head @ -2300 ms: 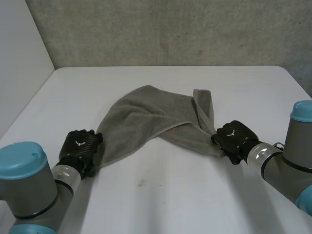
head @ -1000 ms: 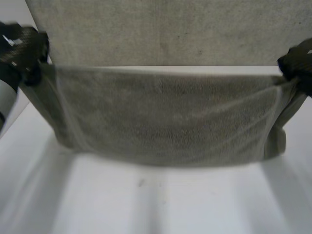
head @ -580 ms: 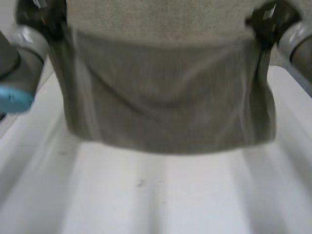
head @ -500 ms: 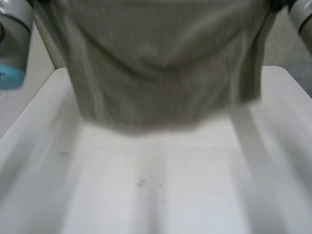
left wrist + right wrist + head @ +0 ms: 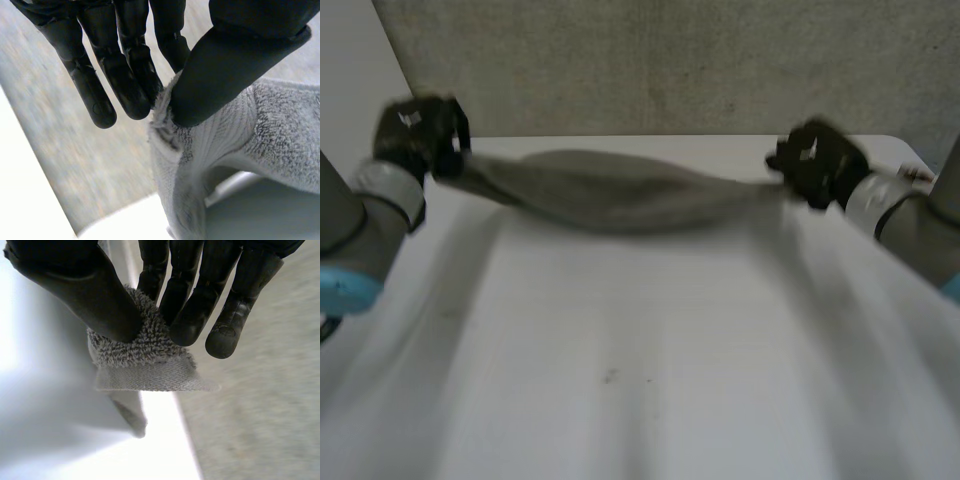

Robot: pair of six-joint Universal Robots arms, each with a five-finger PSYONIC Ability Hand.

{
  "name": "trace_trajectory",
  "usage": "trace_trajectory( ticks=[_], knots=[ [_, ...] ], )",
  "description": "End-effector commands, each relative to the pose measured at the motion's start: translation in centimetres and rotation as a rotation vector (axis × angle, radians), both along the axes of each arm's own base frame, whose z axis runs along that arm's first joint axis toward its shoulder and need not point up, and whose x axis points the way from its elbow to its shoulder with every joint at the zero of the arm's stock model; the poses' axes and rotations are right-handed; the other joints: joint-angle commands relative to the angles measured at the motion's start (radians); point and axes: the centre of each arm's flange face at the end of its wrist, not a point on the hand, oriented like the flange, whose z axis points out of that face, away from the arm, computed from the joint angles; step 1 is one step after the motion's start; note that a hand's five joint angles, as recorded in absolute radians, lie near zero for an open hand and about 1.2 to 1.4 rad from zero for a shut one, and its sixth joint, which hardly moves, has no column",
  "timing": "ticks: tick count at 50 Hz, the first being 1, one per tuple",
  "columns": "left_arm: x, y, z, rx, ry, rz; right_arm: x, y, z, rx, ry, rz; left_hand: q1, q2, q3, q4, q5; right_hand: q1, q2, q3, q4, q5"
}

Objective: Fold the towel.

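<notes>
Towel [image 5: 620, 190] is held stretched 9 to 3 o'clock over table [image 5: 640, 380], ends pinched by left hand [image 5: 415, 135] and right hand [image 5: 817, 160] fingers [image 5: 190, 315], presumably for spreading.

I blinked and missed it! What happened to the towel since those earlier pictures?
The towel rose off the table, hung like a curtain, then swung down toward the far edge. The left hand and right hand carried it. Both ended up pinched on its ends.

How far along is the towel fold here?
Done: the left hand and right hand each pinch one end of the towel. In hand: it hangs stretched between them near the table's far edge, bunched lengthwise. Left: no fold lies flat yet.
</notes>
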Motion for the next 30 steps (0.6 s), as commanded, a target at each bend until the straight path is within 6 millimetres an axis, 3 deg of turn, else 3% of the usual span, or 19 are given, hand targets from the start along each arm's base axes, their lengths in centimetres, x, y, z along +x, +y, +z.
trace_trajectory(
  ticks=[1, 5, 10, 11, 12, 14, 16, 23, 25, 30],
  knots=[
    [0.2, 2.2, -5.6, 0.096, -0.049, -0.028, -1.1, 1.2, -7.4, 0.062, 0.160, 0.013, 0.190, 0.178, 0.179, 0.178, 0.187, 0.067, 0.068, 0.060, 0.055, 0.064],
    [0.5, 3.4, -6.9, 0.118, -0.130, -0.026, -2.0, 2.2, -8.6, 0.097, 0.175, 0.008, 0.190, 0.178, 0.179, 0.178, 0.187, 0.067, 0.068, 0.060, 0.055, 0.064],
    [1.4, 4.1, -6.2, 0.101, -0.163, -0.004, -3.0, 3.3, -7.5, 0.104, 0.178, -0.011, 0.190, 0.178, 0.179, 0.178, 0.187, 0.067, 0.068, 0.060, 0.055, 0.064],
    [1.7, 4.4, -5.9, 0.099, -0.163, 0.001, -3.2, 3.8, -7.1, 0.099, 0.178, -0.015, 0.190, 0.178, 0.179, 0.178, 0.187, -0.223, -0.221, -0.230, -0.235, -0.226],
    [1.7, 4.4, -5.9, 0.099, -0.163, 0.001, -3.2, 3.8, -7.0, 0.099, 0.178, -0.015, 0.190, 0.178, 0.179, 0.178, 0.187, -0.226, -0.224, -0.233, -0.238, -0.228],
    [1.7, 4.9, -5.6, 0.093, -0.162, 0.000, -3.6, 4.3, -5.7, 0.075, 0.161, -0.018, 0.190, 0.178, 0.179, 0.178, 0.187, -1.027, -1.025, -1.034, -1.039, -1.029],
    [1.6, 5.1, -5.3, 0.085, -0.159, -0.005, -4.1, 4.2, -4.8, 0.059, 0.142, -0.030, 0.190, 0.178, 0.179, 0.178, 0.187, -1.118, -1.116, -1.124, -1.130, -1.120],
    [1.2, 5.8, -4.6, 0.067, -0.159, -0.029, -4.9, 3.4, -2.9, 0.138, -0.048, -0.125, 0.190, 0.178, 0.179, 0.178, 0.187, -1.155, -1.153, -1.162, -1.167, -1.158],
    [1.1, 5.9, -4.3, 0.057, -0.157, -0.032, -5.4, 2.9, -1.7, 0.217, -0.195, -0.199, 0.190, 0.178, 0.179, 0.178, 0.187, -1.155, -1.153, -1.162, -1.167, -1.158],
    [1.2, 5.8, -4.0, 0.050, -0.155, -0.028, -5.5, 2.8, -1.4, 0.382, -0.353, -0.296, 0.190, 0.178, 0.179, 0.178, 0.187, -1.155, -1.153, -1.162, -1.167, -1.158]
  ],
)
